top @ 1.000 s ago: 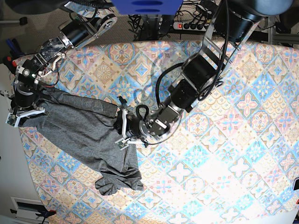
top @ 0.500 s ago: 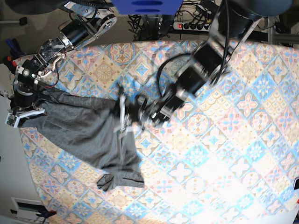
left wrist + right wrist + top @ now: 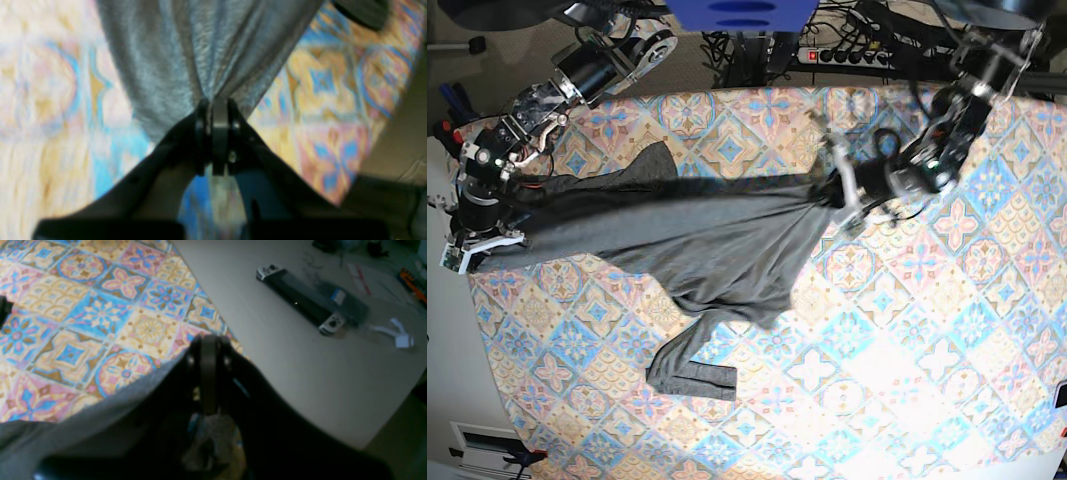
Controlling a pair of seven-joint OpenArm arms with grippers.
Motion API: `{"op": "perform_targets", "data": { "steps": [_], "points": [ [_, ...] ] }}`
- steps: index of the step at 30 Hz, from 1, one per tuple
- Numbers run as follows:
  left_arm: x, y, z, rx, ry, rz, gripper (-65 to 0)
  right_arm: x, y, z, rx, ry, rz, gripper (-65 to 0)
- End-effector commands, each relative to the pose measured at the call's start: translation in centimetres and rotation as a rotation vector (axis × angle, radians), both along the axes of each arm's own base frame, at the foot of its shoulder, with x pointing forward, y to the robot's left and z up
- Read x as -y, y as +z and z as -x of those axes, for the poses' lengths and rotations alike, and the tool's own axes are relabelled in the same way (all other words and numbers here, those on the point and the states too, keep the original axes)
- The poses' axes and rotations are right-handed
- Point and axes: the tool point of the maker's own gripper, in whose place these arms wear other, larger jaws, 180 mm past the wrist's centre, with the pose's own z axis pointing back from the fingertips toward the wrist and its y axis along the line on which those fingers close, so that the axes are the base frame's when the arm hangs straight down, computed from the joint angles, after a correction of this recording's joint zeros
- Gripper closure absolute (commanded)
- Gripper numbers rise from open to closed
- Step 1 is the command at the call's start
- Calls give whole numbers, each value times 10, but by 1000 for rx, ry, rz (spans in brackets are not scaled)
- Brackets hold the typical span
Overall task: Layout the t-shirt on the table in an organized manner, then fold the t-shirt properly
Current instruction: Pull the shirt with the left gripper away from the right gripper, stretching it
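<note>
The dark grey t-shirt [image 3: 687, 235] is stretched in a long band across the table [image 3: 947, 330], with one sleeve trailing toward the front [image 3: 692, 372]. My left gripper [image 3: 835, 188] is shut on the shirt's right end. In the left wrist view its tips [image 3: 216, 106] pinch bunched grey fabric [image 3: 200, 50] that fans away from them. My right gripper [image 3: 475, 245] is shut on the shirt's other end at the table's left edge. In the right wrist view its tips [image 3: 208, 340] are together, with grey cloth [image 3: 76, 436] running off to the lower left.
Just past the table's left edge, a lower pale surface carries a black device with white ends [image 3: 300, 303] and small bits. A power strip [image 3: 842, 55] and cables lie behind the table's far edge. The right arm's links [image 3: 577, 75] reach over the back left corner.
My left gripper has swung right and toward the back with the shirt, pulling the crumpled cloth out into a long stretched band. The right gripper has stayed put at the left edge.
</note>
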Motion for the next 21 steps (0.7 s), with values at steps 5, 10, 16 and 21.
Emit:
{"op": "perform_targets", "data": {
  "steps": [5, 10, 16, 21],
  "points": [
    [-51, 22, 23, 42, 67, -68, 0, 4, 21, -5, 65, -3, 36, 0],
    [-73, 39, 41, 68, 129, -87, 0, 5, 21, -5, 65, -2, 36, 0],
    [-47, 66, 18, 168, 160, 13, -4, 4, 20, -5, 63, -2, 32, 0],
    [-27, 84, 4, 227, 155, 81, -183, 4, 20, -5, 63, -2, 31, 0]
  ]
}}
